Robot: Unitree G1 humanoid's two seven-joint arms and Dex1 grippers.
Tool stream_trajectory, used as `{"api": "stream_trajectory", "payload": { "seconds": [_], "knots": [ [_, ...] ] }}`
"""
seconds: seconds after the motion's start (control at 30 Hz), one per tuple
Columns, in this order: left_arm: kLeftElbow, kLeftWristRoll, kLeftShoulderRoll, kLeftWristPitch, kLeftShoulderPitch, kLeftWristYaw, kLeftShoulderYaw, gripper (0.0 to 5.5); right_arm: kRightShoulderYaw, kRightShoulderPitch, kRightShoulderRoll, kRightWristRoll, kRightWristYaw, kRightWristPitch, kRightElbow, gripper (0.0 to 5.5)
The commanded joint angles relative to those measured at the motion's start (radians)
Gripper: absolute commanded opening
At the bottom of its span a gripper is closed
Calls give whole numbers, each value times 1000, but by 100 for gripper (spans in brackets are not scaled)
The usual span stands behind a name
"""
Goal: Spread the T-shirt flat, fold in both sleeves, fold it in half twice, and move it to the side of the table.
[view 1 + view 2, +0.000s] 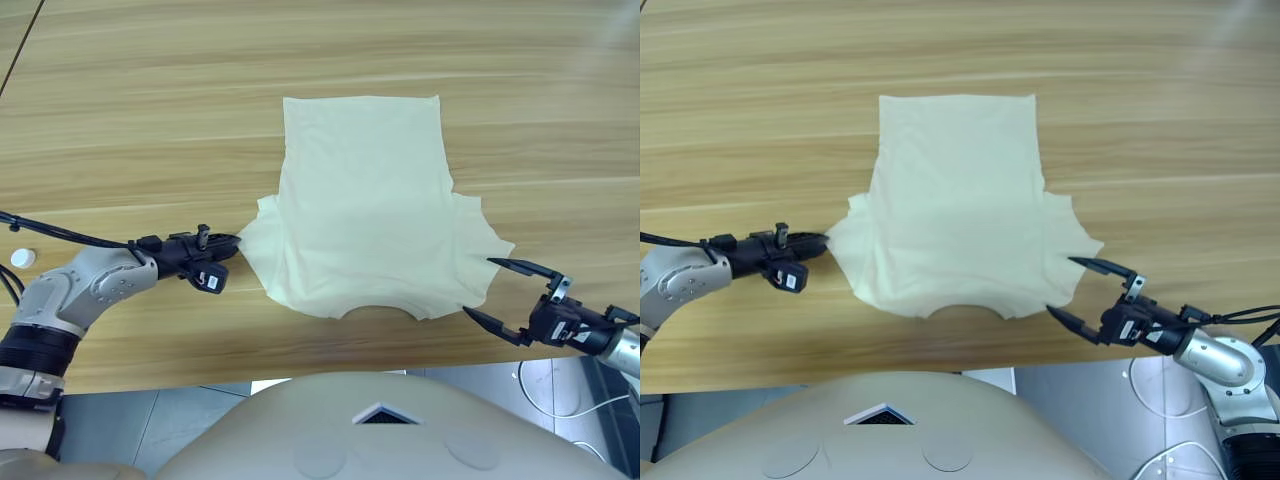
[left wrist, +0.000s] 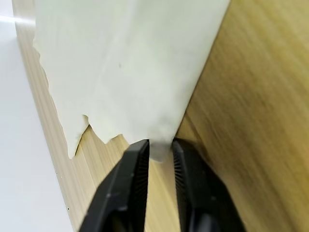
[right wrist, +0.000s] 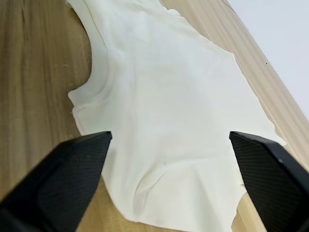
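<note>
A pale yellow T-shirt (image 1: 365, 200) lies spread on the wooden table (image 1: 150, 100), collar toward the near edge and hem at the far side. My left gripper (image 1: 235, 240) is shut on the tip of the shirt's left sleeve (image 2: 159, 145), low over the table. Just off the shirt's right sleeve (image 1: 485, 255), near the table's front edge, my right gripper (image 1: 500, 292) stands open with nothing between its fingers. In the right wrist view the collar (image 3: 94, 94) and that sleeve lie ahead of the wide-apart fingers (image 3: 72, 169).
A small white cap (image 1: 22, 258) sits on the table at the far left, near a black cable (image 1: 60, 233). Bare wood stretches beyond and to both sides of the shirt. The table's front edge runs just below the collar.
</note>
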Motion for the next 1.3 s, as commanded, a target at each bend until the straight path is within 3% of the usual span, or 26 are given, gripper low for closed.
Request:
{"api": "stream_trajectory", "payload": {
  "seconds": [0.03, 0.83, 1.3],
  "knots": [
    [42, 38, 10, -5, -22, 33, -11, 14, -2, 0, 6, -10, 9, 3, -10, 450],
    [18, -111, -26, -139, -23, 127, 3, 4, 5, -2, 15, -4, 16, 0, -18, 450],
    [19, -77, -175, -144, -139, 138, -57, 4, 29, -49, 25, -3, 18, 10, -24, 450]
  ]
}}
